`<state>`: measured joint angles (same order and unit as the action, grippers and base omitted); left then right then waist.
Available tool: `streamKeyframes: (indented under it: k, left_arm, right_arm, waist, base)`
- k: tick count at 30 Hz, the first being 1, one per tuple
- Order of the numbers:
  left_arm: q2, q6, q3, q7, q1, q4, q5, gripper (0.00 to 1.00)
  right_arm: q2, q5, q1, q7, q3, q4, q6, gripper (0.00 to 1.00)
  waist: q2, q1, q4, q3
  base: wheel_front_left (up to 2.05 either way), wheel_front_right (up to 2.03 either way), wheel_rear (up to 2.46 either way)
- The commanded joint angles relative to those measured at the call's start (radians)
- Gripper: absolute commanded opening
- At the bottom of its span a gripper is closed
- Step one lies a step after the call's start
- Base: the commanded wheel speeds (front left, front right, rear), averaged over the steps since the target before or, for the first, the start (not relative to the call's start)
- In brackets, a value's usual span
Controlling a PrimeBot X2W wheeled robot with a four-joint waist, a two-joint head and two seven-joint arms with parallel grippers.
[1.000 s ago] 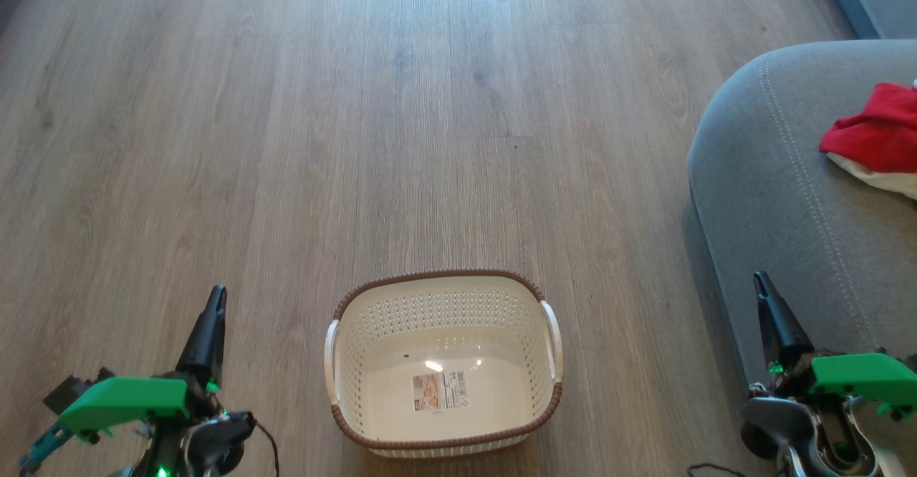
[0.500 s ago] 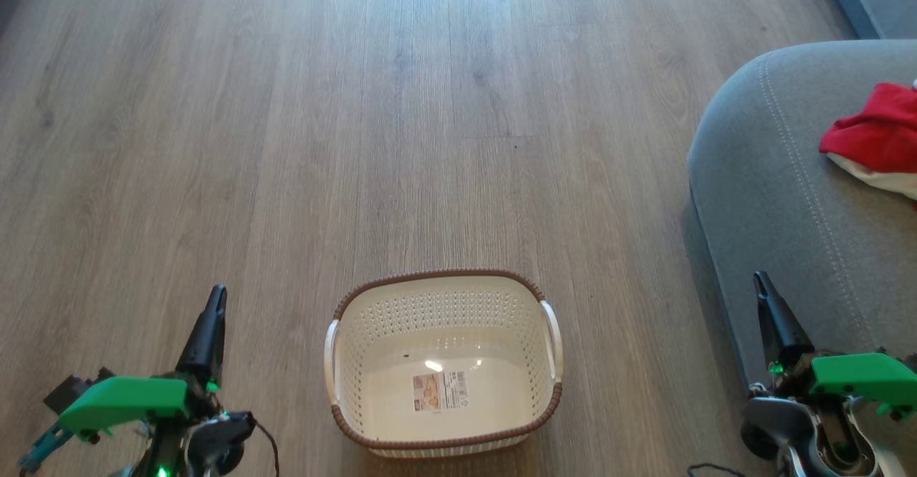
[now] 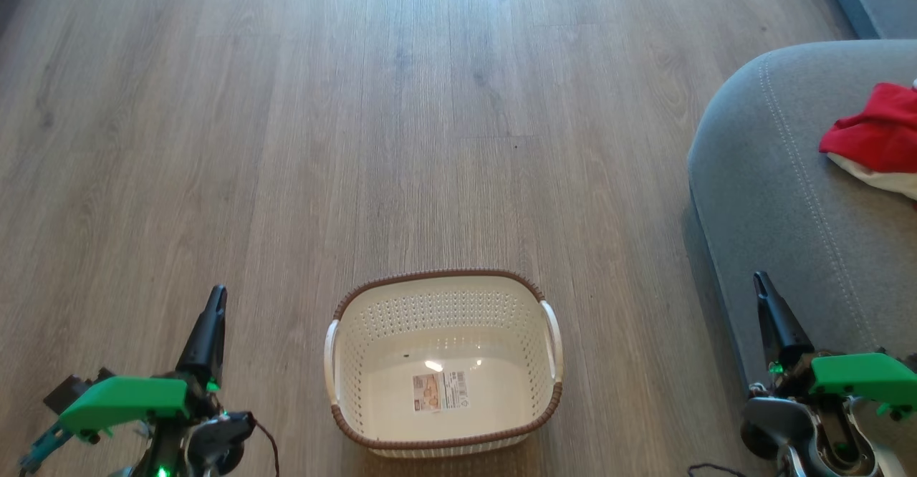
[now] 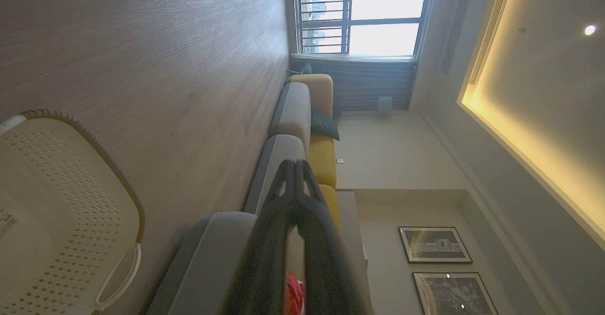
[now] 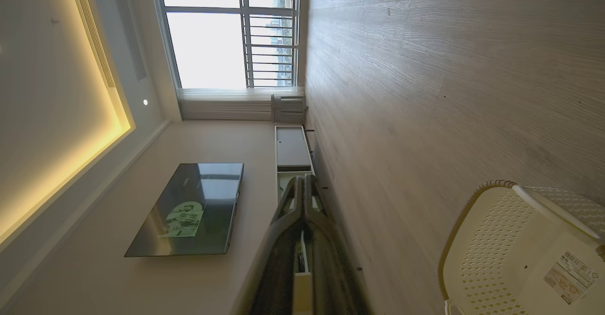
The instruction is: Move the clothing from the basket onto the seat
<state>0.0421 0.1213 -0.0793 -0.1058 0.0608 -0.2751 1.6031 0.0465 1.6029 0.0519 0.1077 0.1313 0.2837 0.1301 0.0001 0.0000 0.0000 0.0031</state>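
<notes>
My left gripper [image 3: 216, 295] is clenched shut and holds nothing, above the floor [image 3: 430, 104] left of the basket [image 3: 437, 274]. My right gripper [image 3: 761, 281] is likewise clenched and empty, by the seat [image 3: 774, 190] edge. The clothing [image 3: 874, 129] lies on the seat. Nothing has moved since a second ago.

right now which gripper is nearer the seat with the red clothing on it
The right gripper: it is right by the grey seat bearing the red clothing; the left gripper is across the basket.
</notes>
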Motion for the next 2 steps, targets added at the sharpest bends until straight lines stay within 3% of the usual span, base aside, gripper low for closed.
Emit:
streamKeyframes:
  k: [1,2]
  left_arm:
    - [0.008,0.009,-0.034,-0.007,0.047,0.030,0.006,0.00]
    - [0.008,0.009,-0.034,-0.007,0.047,0.030,0.006,0.00]
  right_arm:
    - [0.004,0.006,0.056,0.006,-0.017,-0.039,0.001,0.00]
    - [0.004,0.006,0.056,0.006,-0.017,-0.039,0.001,0.00]
  waist:
    - [-0.0001,0.0000,0.000,0.000]
    - [-0.0001,0.0000,0.000,0.000]
  base:
    - [0.00,0.00,0.00]
    - [0.00,0.00,0.00]
